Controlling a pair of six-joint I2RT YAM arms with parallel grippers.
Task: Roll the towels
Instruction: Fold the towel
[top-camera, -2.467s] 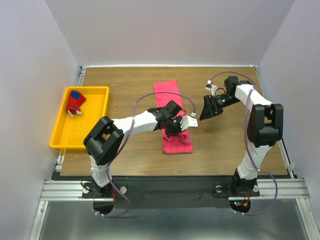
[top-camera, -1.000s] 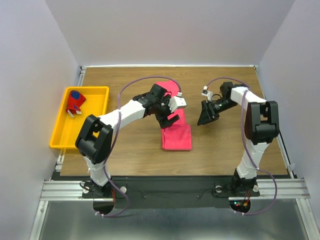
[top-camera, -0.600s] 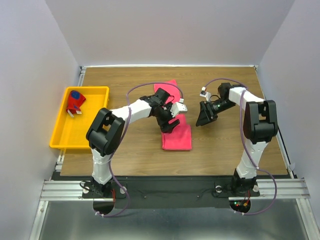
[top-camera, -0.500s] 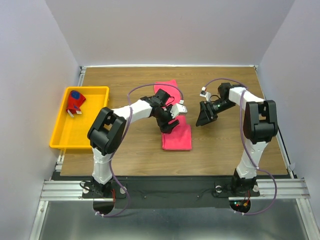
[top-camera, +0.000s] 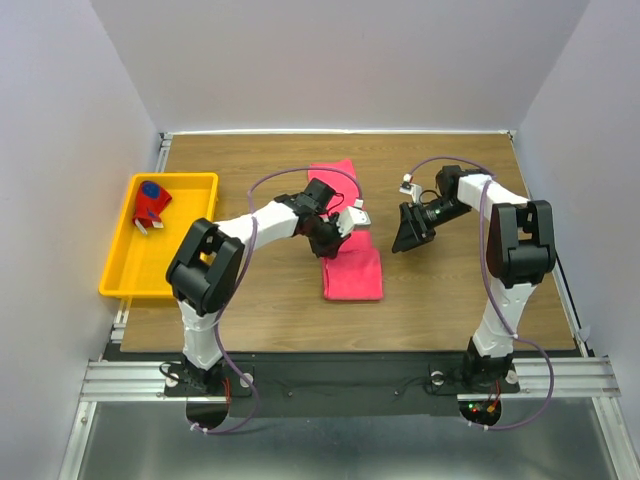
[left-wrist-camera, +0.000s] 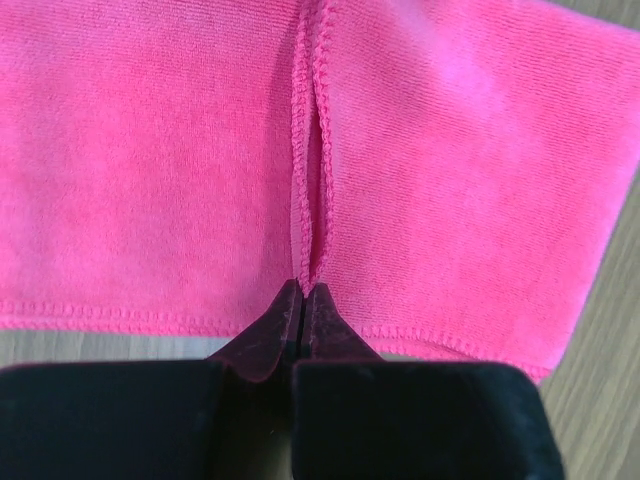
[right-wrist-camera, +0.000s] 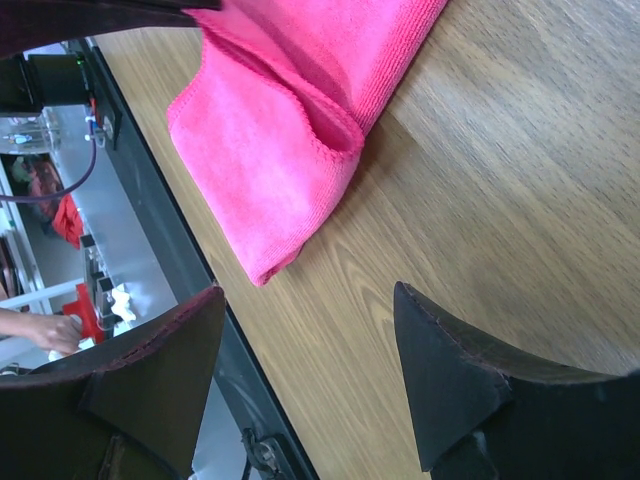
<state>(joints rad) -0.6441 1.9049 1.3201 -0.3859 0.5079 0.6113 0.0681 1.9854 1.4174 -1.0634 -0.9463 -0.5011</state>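
The pink towel (top-camera: 355, 275) lies lengthwise in the middle of the table, its near half folded over double. My left gripper (top-camera: 327, 247) is at the towel's left edge and shut on it. In the left wrist view the closed tips (left-wrist-camera: 303, 292) pinch the hem of the pink towel (left-wrist-camera: 450, 150), and two stitched edges run together into them. My right gripper (top-camera: 403, 240) hovers open to the right of the towel, holding nothing. In the right wrist view the open gripper (right-wrist-camera: 308, 292) is over bare wood, with the pink towel (right-wrist-camera: 290, 120) beyond it. The patterned towel (top-camera: 152, 203) sits bundled in the tray.
The yellow tray (top-camera: 120, 270) stands at the table's left edge. Grey walls close in the table on the left, right and back. A black strip and metal rail (top-camera: 340, 375) run along the near edge, by the arm bases.
My left gripper has moved from above the towel's middle down to its left edge and closed on the hem. The right arm has barely shifted.
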